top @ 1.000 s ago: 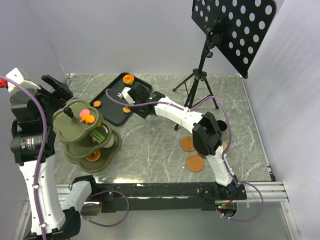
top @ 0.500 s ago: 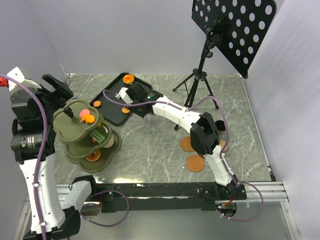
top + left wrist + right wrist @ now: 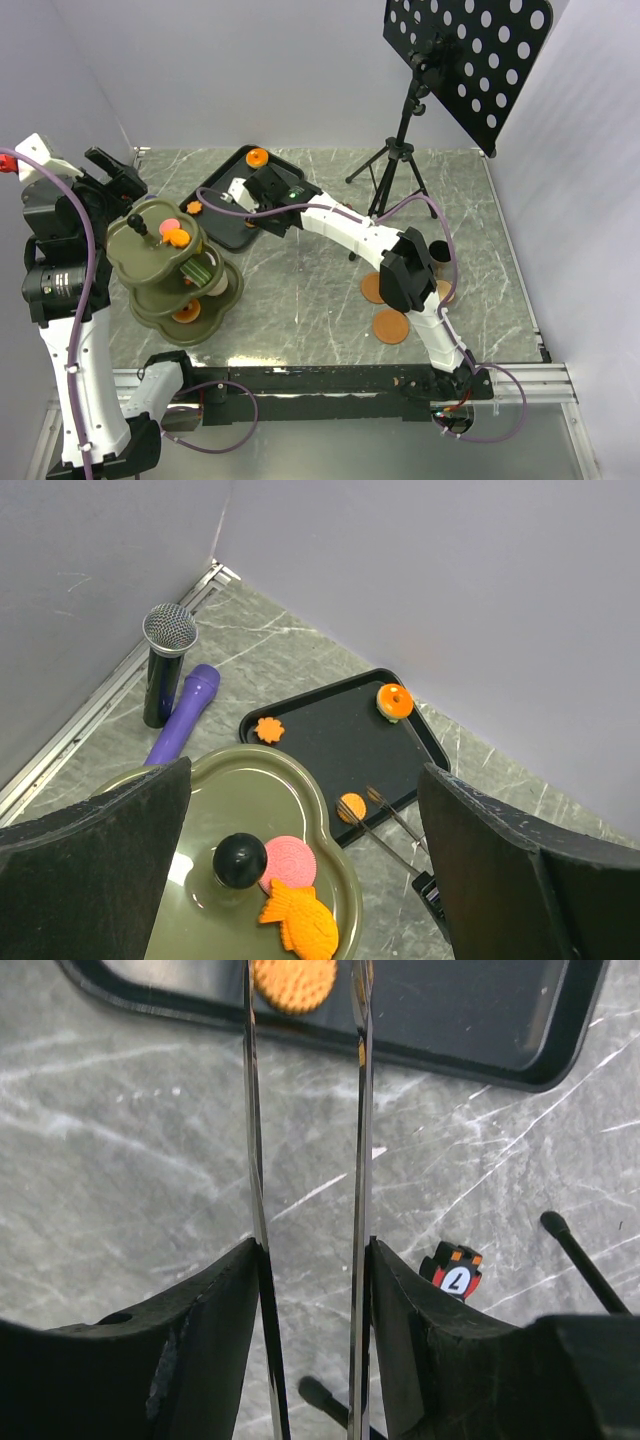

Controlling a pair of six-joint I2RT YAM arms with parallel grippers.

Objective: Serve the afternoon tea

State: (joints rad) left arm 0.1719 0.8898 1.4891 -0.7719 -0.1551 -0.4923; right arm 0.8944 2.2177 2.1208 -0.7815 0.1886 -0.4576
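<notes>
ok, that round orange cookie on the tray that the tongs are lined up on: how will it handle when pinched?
Probably stiff and light: the orange cookie looks like a small moulded disc. Its round edge could slip or pivot between the thin, smooth blades of the tongs. Lying flat on the tray, it should slide rather than roll if nudged.

The surface (image 3: pixel 300 290) is grey marble with white veins, the tray (image 3: pixel 320 730) plain black, the tiered stand (image 3: pixel 260 780) olive green. Most of the pastries (image 3: pixel 394 701) are orange, there's one pink cookie (image 3: pixel 288 860), the saucers (image 3: pixel 390 325) are brown-orange, and the microphone (image 3: pixel 185 712) is black and silver.
</notes>
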